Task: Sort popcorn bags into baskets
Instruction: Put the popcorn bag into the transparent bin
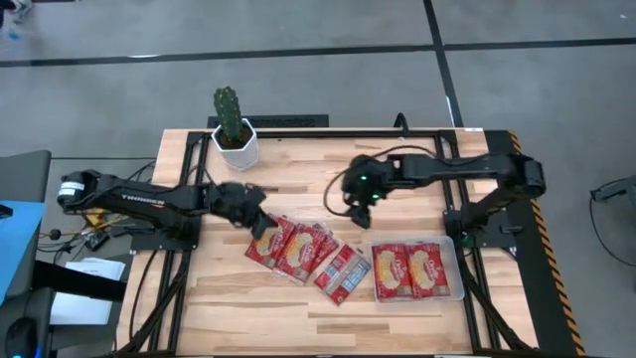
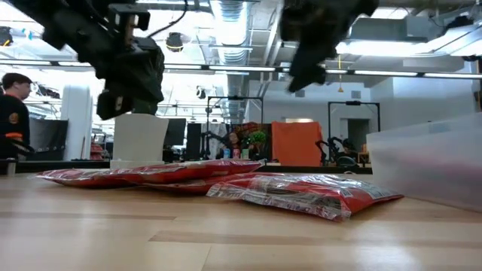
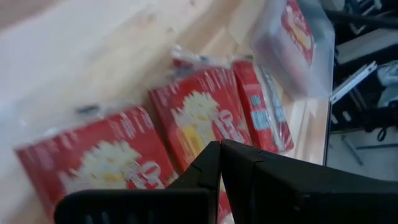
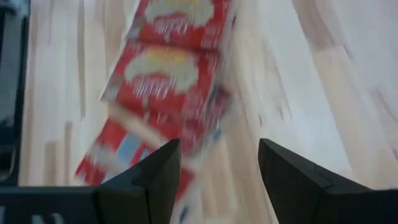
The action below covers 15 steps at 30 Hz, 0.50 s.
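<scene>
Several red popcorn bags (image 1: pixel 298 251) lie flat and overlapping in a row at the table's middle, also seen in the low view (image 2: pixel 301 192). Two more bags (image 1: pixel 407 270) lie side by side in the clear plastic basket (image 1: pixel 460 267) at the near right. My left gripper (image 1: pixel 262 223) is shut and hovers well above the row's leftmost bag (image 3: pixel 106 162), touching nothing. My right gripper (image 1: pixel 358 207) hangs open above the bare wood, far of the row's right end. Nothing sits between its fingers (image 4: pixel 217 171), and the bags (image 4: pixel 168 68) lie ahead of them.
A white pot with a green cactus (image 1: pixel 235 139) stands at the table's far left. Black frame rails (image 1: pixel 179 199) run along the left, right and far sides. Bare wood lies toward the near edge. A person (image 2: pixel 11 113) stands in the room beyond the table.
</scene>
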Tool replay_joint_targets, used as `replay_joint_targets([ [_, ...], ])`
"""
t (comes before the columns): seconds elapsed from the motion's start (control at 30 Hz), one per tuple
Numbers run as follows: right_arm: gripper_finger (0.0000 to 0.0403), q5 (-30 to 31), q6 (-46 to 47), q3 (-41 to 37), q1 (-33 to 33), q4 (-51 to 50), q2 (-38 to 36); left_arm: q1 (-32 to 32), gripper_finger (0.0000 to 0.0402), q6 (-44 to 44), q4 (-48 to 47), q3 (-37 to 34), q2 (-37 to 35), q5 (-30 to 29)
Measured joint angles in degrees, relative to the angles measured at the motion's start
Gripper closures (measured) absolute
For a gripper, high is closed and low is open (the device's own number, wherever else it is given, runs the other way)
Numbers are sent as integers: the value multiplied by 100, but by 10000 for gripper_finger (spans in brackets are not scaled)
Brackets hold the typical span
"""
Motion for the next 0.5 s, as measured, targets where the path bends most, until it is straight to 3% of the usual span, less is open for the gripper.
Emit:
replay_joint_targets([
  [0.1, 168, -59, 148, 0, 2, 692, 523, -787, 401, -359, -2, 1, -1, -807],
  [0.27, 168, -655, 406, -2, 111, 1457, 1292, -2137, 401, -1316, 152, 1, 128, -2505],
  [0.4, 168, -741, 444, -4, 238, 1629, 1682, -2943, 401, -2003, 456, 150, 678, -3626],
  [0.5, 168, -712, 443, -7, 267, 1663, 1855, -3268, 401, -2299, 495, 528, 1391, -4033],
])
